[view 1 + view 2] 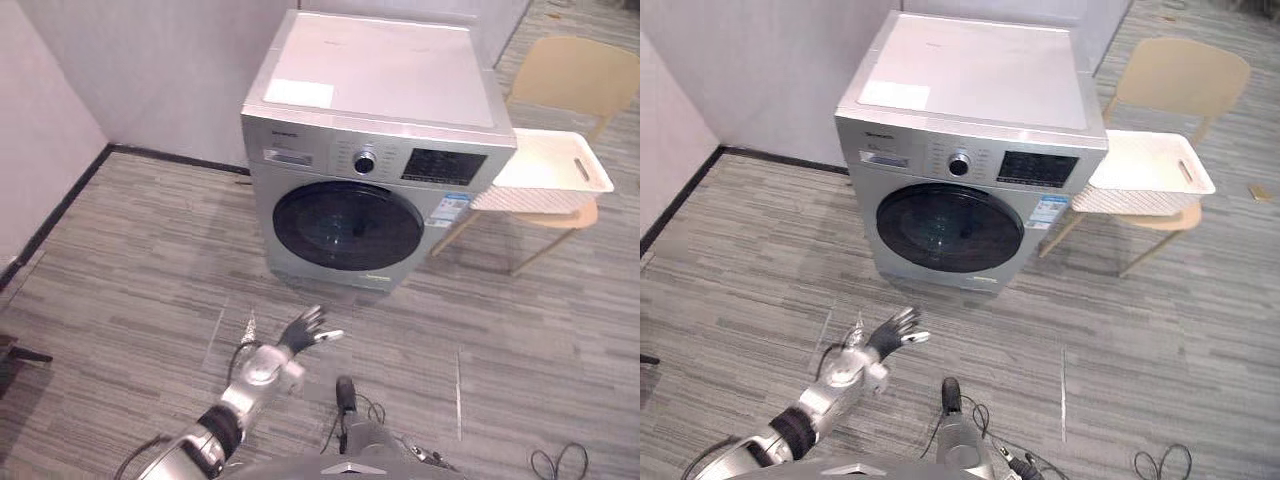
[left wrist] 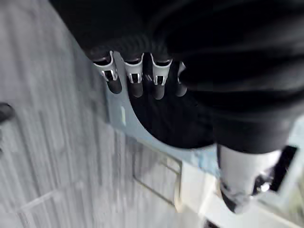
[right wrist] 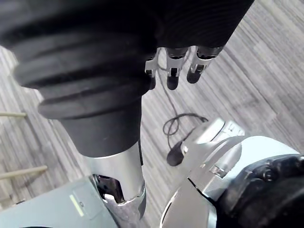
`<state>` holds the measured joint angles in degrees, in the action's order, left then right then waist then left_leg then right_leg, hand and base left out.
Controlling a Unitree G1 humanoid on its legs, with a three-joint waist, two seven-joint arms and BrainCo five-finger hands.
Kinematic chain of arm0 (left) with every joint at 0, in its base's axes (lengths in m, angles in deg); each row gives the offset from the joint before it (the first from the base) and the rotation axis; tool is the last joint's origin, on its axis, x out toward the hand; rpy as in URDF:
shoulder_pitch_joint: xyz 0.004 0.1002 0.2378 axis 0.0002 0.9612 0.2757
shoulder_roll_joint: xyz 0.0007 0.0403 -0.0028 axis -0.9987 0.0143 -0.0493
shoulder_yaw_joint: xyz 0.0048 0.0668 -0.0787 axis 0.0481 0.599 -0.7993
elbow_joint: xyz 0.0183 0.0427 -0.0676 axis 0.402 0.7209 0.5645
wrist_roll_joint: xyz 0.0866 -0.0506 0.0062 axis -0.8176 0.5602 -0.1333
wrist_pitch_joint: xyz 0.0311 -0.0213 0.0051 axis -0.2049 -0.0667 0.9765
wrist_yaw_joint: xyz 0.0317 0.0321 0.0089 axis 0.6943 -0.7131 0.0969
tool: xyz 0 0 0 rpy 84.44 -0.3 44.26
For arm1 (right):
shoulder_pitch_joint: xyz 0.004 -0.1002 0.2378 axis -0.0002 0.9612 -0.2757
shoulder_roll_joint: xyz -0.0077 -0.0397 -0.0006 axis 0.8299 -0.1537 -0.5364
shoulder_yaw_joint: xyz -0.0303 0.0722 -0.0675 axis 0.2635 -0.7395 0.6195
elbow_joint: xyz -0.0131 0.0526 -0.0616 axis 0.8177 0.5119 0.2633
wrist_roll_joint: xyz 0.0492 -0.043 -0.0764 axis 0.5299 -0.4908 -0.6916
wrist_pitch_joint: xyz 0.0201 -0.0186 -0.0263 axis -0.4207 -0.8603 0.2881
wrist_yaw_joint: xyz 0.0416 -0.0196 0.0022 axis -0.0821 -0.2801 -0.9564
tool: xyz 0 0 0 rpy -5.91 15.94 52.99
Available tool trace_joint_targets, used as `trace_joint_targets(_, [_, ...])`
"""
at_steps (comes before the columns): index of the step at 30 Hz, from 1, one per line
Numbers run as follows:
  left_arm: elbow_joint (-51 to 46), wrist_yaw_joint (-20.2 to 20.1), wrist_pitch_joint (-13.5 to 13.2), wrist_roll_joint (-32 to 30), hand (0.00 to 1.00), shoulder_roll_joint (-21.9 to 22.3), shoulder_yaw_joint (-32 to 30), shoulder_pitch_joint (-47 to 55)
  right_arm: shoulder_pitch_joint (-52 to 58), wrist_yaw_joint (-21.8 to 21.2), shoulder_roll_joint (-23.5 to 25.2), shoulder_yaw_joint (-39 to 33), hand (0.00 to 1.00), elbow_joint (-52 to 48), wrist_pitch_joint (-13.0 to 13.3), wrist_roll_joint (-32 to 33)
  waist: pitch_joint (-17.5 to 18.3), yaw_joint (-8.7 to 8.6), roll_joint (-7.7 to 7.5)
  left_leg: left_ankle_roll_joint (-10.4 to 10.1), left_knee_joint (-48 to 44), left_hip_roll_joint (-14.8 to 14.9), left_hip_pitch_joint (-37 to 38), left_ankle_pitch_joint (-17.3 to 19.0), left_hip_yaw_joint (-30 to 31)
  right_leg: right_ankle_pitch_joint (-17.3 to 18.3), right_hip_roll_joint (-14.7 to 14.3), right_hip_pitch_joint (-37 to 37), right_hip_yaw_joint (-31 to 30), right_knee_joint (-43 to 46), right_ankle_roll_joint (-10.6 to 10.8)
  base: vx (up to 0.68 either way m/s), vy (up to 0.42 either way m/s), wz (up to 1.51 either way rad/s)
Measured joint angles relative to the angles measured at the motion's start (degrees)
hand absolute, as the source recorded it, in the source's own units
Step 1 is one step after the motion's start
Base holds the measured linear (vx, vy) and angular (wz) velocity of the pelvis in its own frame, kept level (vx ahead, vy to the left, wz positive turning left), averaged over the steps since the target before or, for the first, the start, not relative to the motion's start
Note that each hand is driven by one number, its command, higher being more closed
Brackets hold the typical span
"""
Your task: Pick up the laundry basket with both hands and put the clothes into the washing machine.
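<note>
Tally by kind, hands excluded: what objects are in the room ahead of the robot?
Washing machine: 1
Laundry basket: 1
Chair: 1
Total: 3

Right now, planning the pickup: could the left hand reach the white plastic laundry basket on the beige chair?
Probably not: the left hand hovers open before the grey washing machine; the basket sits past its right side.
</note>
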<state>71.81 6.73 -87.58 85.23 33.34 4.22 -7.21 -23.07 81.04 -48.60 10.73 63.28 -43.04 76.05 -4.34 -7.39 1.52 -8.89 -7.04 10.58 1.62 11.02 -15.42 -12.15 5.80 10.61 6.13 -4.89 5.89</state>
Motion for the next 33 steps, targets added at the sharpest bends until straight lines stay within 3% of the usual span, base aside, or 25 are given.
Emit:
trace_joint_targets(2, [6.4,0.8,0.5,-2.4,0.0,0.0,-7.4,1.7,-0.6,0.0,-0.4,-0.3,0.0,1.4,-0.1,0.0,-0.1,0.83,0.24,0.1,0.3,0.0,0.7,-0.1,1.0,0.4,0.1,-1.0,0.9,0.1,-0.1,0.06,0.018,0.24])
trace_joint_targets(6, [19.2,4.9,2.5,-9.4,0.0,-1.7,-32.0,7.3,-3.0,-0.1,-1.4,-0.7,0.0,5.1,-0.3,-1.4,-0.2,2.73,0.33,0.1,0.4,-0.1,1.7,-0.1,3.2,1.2,0.6,-3.5,3.0,0.1,-0.2,0.03,0.027,0.28])
trace_joint_targets(9, [20.5,6.5,3.6,-13.1,0.0,-2.7,-41.3,11.9,-3.2,-0.1,-2.2,-1.8,0.0,5.8,-1.5,-5.1,-0.2,4.45,0.32,0.3,0.5,-0.3,2.9,-0.1,5.0,1.8,1.1,-5.9,4.9,0.1,-0.2,0.0,0.029,0.35])
trace_joint_targets(12, [20.4,7.1,4.6,-15.7,0.0,-2.4,-44.7,16.2,-3.9,-0.1,-2.4,-1.8,0.0,5.9,-1.9,-8.3,-0.1,5.1,0.17,1.0,0.1,-1.4,3.3,0.3,7.9,3.6,2.8,-8.7,7.6,0.2,0.8,-0.03,0.057,0.57])
trace_joint_targets(13, [20.2,7.0,4.7,-15.9,0.0,-1.3,-44.9,17.9,-3.7,-0.2,-2.7,-1.8,0.0,5.9,-2.2,-9.1,0.3,5.66,0.19,1.7,-0.1,-2.4,3.2,0.6,9.3,4.4,4.2,-9.6,9.2,0.8,1.5,-0.04,0.138,0.89])
trace_joint_targets(14, [19.5,6.9,4.7,-15.9,0.0,-0.4,-45.0,19.2,-3.5,-0.2,-2.7,-1.8,0.0,4.8,-2.4,-9.1,0.2,6.08,0.01,3.0,-1.8,-3.8,2.1,1.1,11.6,7.7,7.0,-8.9,11.2,6.2,3.2,-0.04,0.172,1.09])
trace_joint_targets(15, [18.8,6.8,4.7,-15.9,0.0,-0.4,-44.7,19.6,-2.9,-0.2,-2.6,-1.8,0.0,4.3,-2.4,-9.1,0.2,6.08,-0.36,4.0,-2.9,-4.7,1.5,1.5,13.0,9.5,8.9,-8.5,12.6,10.1,3.5,0.01,0.207,1.79])
trace_joint_targets(16, [16.9,6.3,4.6,-15.9,0.0,0.2,-44.6,20.3,-1.6,-0.2,-2.5,-2.1,0.0,2.4,-2.4,-8.9,-0.1,6.1,-0.99,5.1,-6.0,-7.5,1.0,3.0,17.8,13.1,14.3,-7.0,13.8,23.5,3.1,0.01,0.172,1.62])
trace_joint_targets(17, [16.5,6.4,4.6,-15.8,0.0,0.3,-44.6,20.4,-1.4,-0.2,-2.5,-2.0,0.0,1.9,-2.3,-9.0,0.2,6.41,-0.96,5.6,-6.9,-8.1,1.0,3.4,19.4,12.9,15.7,-5.2,12.2,29.5,1.3,0.0,0.266,1.87])
trace_joint_targets(18, [15.4,6.4,4.5,-15.7,0.0,0.2,-44.6,21.4,-1.0,-0.3,-2.2,-1.5,0.0,0.1,-2.2,-9.1,0.4,6.93,-1.6,5.9,-8.1,-9.1,1.3,3.9,22.4,7.9,16.8,0.6,4.6,42.7,-5.7,-0.02,0.209,1.09])
trace_joint_targets(19, [15.1,6.4,4.5,-15.6,0.0,0.0,-44.7,21.9,-1.4,-0.3,-1.9,-1.3,0.0,-0.1,-2.1,-9.0,0.3,7.09,-1.68,6.1,-8.0,-9.2,1.4,3.9,23.5,5.0,16.7,2.9,1.6,46.6,-5.5,0.0,0.143,1.03])
trace_joint_targets(20, [14.5,6.6,4.5,-15.1,0.0,-0.4,-45.1,22.6,-2.2,-0.3,-1.2,-1.1,0.0,0.0,-2.0,-9.0,0.5,7.4,-2.34,6.6,-8.0,-9.1,1.5,3.7,24.8,4.8,15.4,6.2,-2.7,52.3,-3.3,0.03,-0.019,0.59])
trace_joint_targets(21, [13.8,7.0,4.5,-14.4,0.0,-0.6,-45.8,23.0,-2.7,-0.3,-0.9,-0.7,0.0,-0.1,-1.9,-9.0,0.5,7.68,-3.51,6.6,-8.1,-8.8,1.5,3.7,26.0,8.9,13.4,8.6,-5.6,56.2,-1.9,0.08,-0.082,0.64])
trace_joint_targets(22, [13.2,7.4,4.5,-13.5,0.0,-0.7,-46.6,22.7,-3.6,-0.3,-0.3,-0.1,0.0,-0.8,-1.9,-9.0,0.2,8.19,-4.2,6.4,-8.0,-7.9,1.4,3.8,27.6,14.2,9.7,10.7,-7.5,58.0,-1.7,0.11,-0.107,0.55])
trace_joint_targets(24, [13.2,7.7,4.4,-12.5,0.0,-0.5,-46.8,21.8,-3.4,0.0,0.1,0.6,0.0,-2.3,-1.6,-8.7,0.3,8.15,-4.02,5.5,-8.1,-7.0,1.1,4.4,30.9,19.3,5.4,11.3,-11.5,49.7,0.1,0.16,-0.151,0.66])
trace_joint_targets(27, [12.3,9.2,3.3,-11.7,0.0,0.5,-46.9,18.4,-3.1,0.3,0.1,0.9,0.0,-3.5,-1.5,-7.5,-0.1,8.02,-2.94,3.3,-11.1,-6.1,-1.0,7.5,38.6,19.5,4.8,8.4,-20.4,32.8,0.4,0.22,-0.292,1.19])
trace_joint_targets(29, [10.7,9.5,2.5,-11.8,0.0,1.4,-46.8,17.7,-3.3,0.3,-0.1,3.3,0.0,-4.2,-1.4,-6.7,-0.3,7.61,-2.63,1.8,-12.1,-4.2,-1.2,10.6,43.4,20.3,6.1,5.4,-22.2,28.0,0.2,0.28,-0.646,1.4])
trace_joint_targets(30, [10.1,9.6,2.4,-12.0,0.0,1.7,-46.9,17.6,-3.1,0.2,0.1,4.6,0.0,-4.3,-1.4,-6.4,0.0,7.43,-2.97,1.2,-10.8,-2.2,-0.1,12.1,46.0,22.0,5.9,4.3,-20.4,29.0,4.3,0.24,-0.609,1.32])
trace_joint_targets(31, [10.3,9.7,2.5,-12.1,0.0,2.3,-47.0,17.7,-3.3,0.3,-0.2,4.7,0.0,-4.1,-1.4,-6.3,0.3,7.37,-2.05,1.3,-9.0,0.4,1.1,12.2,47.1,23.2,4.9,5.0,-17.9,32.0,6.8,0.19,-0.492,1.07])
trace_joint_targets(32, [10.5,9.6,2.8,-12.4,0.0,4.2,-47.3,17.7,-3.4,0.4,-1.7,4.5,0.0,-4.0,-1.3,-6.3,1.5,7.44,-1.18,1.6,-9.9,1.7,1.0,11.5,48.5,25.3,4.0,5.9,-15.3,35.2,6.2,0.17,-0.376,0.7])
trace_joint_targets(33, [9.7,9.6,2.7,-12.6,0.0,5.8,-47.5,17.6,-3.5,0.4,-3.0,4.4,0.0,-3.9,-1.3,-6.3,2.0,7.97,-0.32,2.6,-14.3,0.0,-0.2,10.8,48.3,26.8,3.9,6.6,-14.2,37.3,4.9,0.3,-0.539,0.8])
